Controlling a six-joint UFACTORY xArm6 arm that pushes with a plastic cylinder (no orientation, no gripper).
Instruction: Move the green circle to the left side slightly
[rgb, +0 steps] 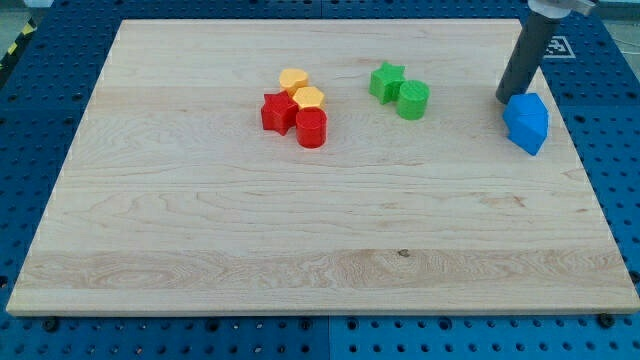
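My tip (503, 99) rests on the wooden board (200, 260) near the view's top right, touching or just beside the upper left edge of the blue block (527, 122); the rod carries no jaws, so no jaw state applies. The green circle (412, 100) sits in the upper middle, well left of my tip, touching the green star (386, 80) at its upper left. Further left, a red star (278, 111), red cylinder (311, 127) and two yellow blocks (301, 88) form a tight cluster
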